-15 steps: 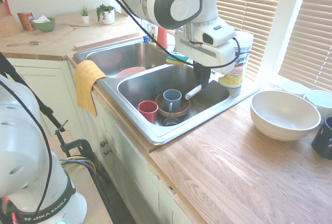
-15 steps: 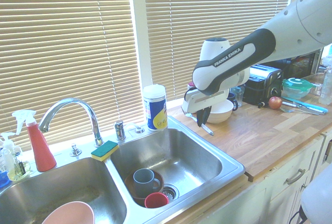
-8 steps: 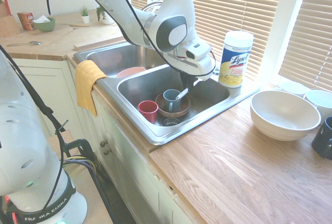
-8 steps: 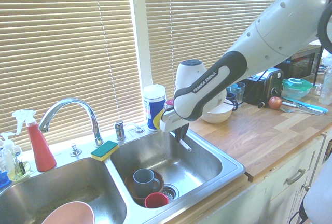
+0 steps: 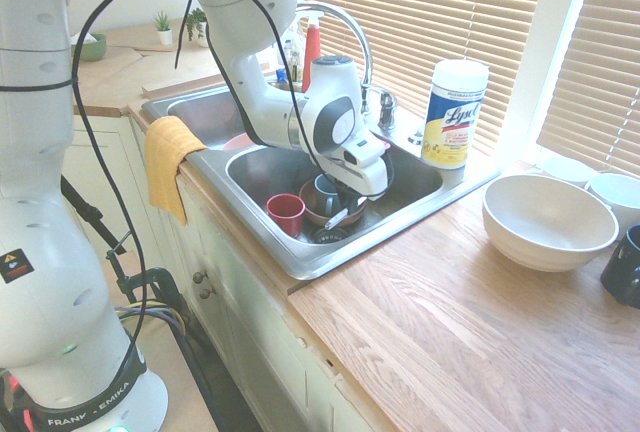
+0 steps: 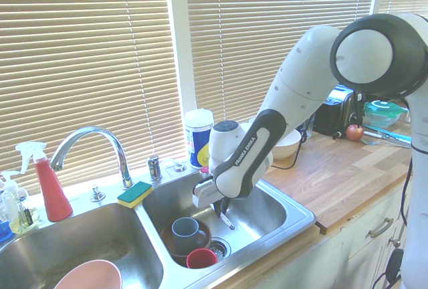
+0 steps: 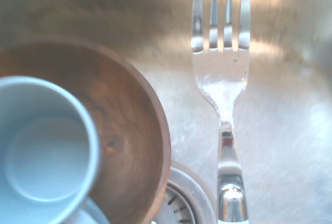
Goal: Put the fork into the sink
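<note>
My gripper (image 5: 349, 202) is shut on the fork (image 5: 339, 218) and holds it low inside one basin of the steel sink (image 5: 331, 255). From the other side the gripper (image 6: 220, 205) hangs over the basin floor with the fork (image 6: 227, 220) slanting down below it. In the wrist view the fork (image 7: 220, 79) shows its silver tines over the sink's floor (image 7: 290, 130), beside the brown bowl (image 7: 129, 130) and near the drain (image 7: 181, 203). Whether the fork touches the floor I cannot tell.
A grey-blue mug (image 5: 326, 190) stands in the brown bowl (image 6: 175, 249), with a red cup (image 5: 287, 213) beside it. A pink bowl (image 6: 87, 277) lies in the other basin. A yellow cloth (image 5: 170, 157) hangs over the rim. A wipes canister (image 5: 455, 112) and a white bowl (image 5: 548, 220) stand on the counter.
The arm has swung from above the sink's far rim down into the basin, carrying the fork with it. The gripper has stayed shut on the fork.
</note>
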